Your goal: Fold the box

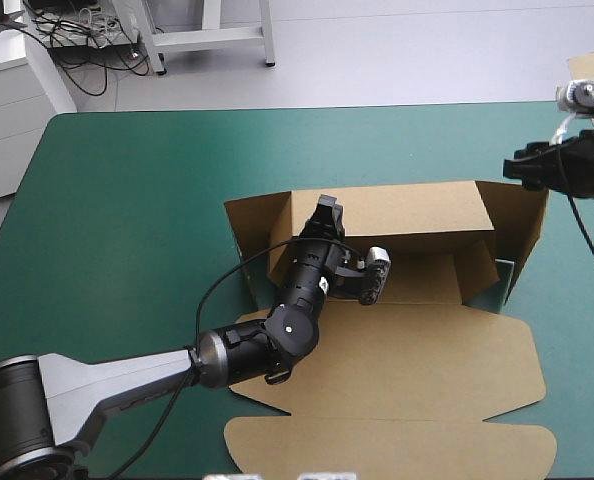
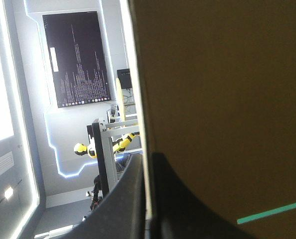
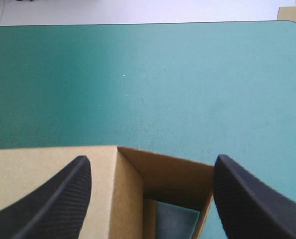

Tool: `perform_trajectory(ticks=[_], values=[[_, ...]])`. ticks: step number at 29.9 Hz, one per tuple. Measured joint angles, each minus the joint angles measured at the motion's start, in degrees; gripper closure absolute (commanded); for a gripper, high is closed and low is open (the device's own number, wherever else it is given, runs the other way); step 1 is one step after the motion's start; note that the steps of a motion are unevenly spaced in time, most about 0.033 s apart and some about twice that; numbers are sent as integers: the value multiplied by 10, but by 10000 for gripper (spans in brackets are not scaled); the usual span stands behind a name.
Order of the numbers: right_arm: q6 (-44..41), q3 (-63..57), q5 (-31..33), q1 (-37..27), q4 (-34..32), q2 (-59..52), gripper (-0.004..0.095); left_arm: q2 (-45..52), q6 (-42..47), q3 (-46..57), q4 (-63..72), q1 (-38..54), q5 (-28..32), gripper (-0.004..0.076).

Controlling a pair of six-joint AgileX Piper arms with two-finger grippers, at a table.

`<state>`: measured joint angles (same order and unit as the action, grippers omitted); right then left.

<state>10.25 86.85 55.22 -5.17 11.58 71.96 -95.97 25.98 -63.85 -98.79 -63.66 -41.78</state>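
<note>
While left fingers (image 2: 188,214) clamp one upright wall of brown box (image 1: 417,350) | right fingers (image 3: 53,199) apart

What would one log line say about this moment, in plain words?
box: far wall raised, front panels flat | left claw: shut on box wall | right claw: open, over box's right far corner
</note>
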Motion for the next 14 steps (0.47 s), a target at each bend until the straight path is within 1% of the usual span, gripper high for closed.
perform_trajectory(ticks=[3,7,14], values=[[0,49,3,0,0,64,299,0,0,0,-1,0,0,734],[0,86,3,0,0,142,302,0,0,0,-1,0,0,734],[0,103,7,0,-1,238,302,0,0,0,-1,0,-1,734]])
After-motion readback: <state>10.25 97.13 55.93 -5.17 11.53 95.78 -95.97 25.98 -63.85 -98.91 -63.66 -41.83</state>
